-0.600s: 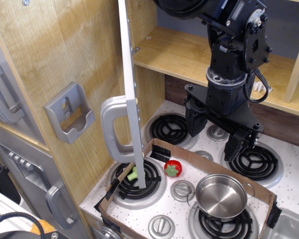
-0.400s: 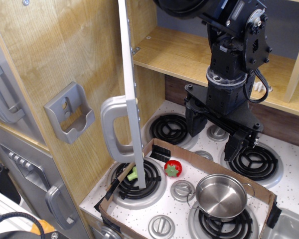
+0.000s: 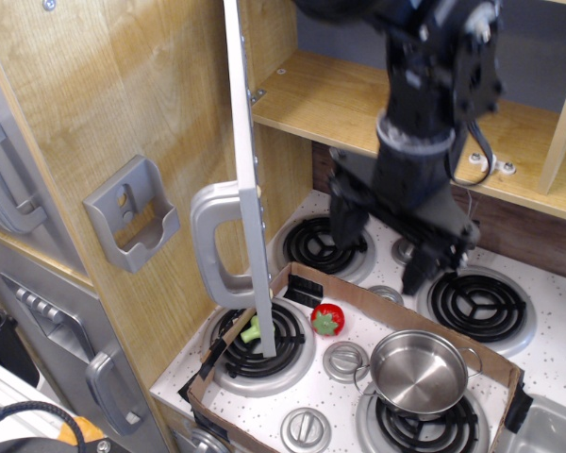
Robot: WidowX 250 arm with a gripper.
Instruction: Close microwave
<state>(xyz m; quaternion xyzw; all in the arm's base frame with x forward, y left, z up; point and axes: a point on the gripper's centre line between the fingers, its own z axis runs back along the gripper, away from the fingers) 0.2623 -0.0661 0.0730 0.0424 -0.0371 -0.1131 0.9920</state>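
microwave (image 3: pixel 248 179) door: wide open, edge-on, middle of frame | gripper (image 3: pixel 385 250): blurry, right of door, fingers apart, holding nothing | pot (image 3: pixel 419 372): lower right

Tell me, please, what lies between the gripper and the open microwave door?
In the single camera view, only the rear-left burner and bare speckled stovetop lie between the gripper and the microwave door; no loose object stands there.

Speckled white stovetop (image 3: pixel 557 354), black burners (image 3: pixel 472 302), cardboard tray (image 3: pixel 358 294) resting on top
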